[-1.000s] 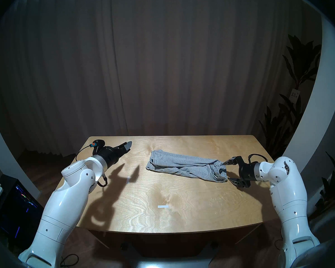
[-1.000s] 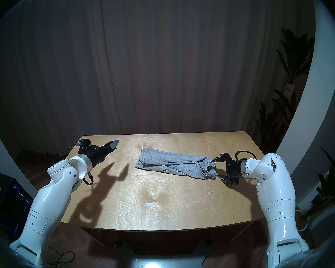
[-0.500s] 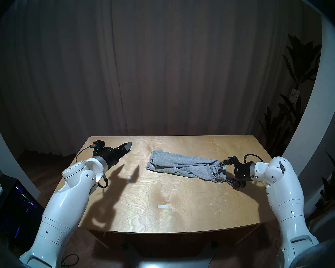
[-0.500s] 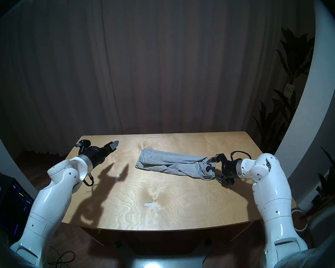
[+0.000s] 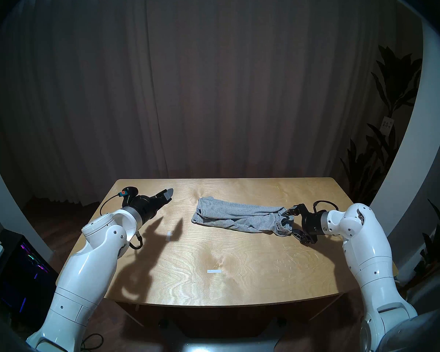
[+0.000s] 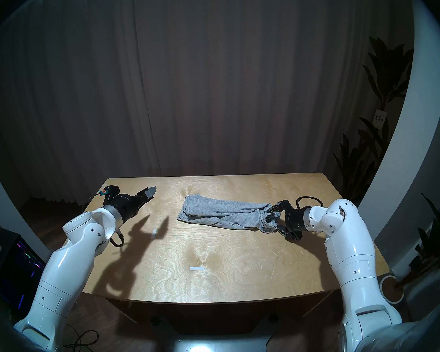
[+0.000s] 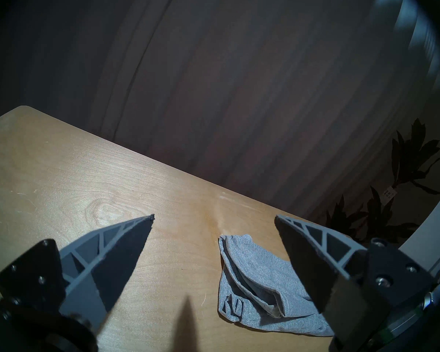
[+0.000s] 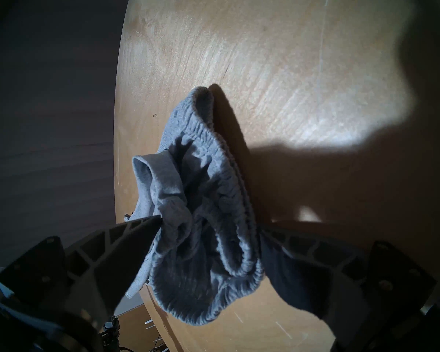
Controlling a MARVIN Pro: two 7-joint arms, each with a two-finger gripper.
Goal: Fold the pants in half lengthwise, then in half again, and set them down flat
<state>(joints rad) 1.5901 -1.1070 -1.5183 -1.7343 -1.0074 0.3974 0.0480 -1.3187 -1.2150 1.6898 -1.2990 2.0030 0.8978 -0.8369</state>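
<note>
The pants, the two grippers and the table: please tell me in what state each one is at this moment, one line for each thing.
pants: lying on the table in a long, wrinkled bundle, not lifted; the waistband end is bunched between the right gripper's fingers.
right gripper: open, its fingers on either side of the waistband end, not clamped.
left gripper: open, empty, held above the table, apart from the pants.
table: bears the pants and two small white strips.

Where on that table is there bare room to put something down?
The near half of the table is bare wood apart from a small white strip. The far edge behind the pants is free too. It is crowded at the waistband, where the right gripper straddles the cloth.
</note>
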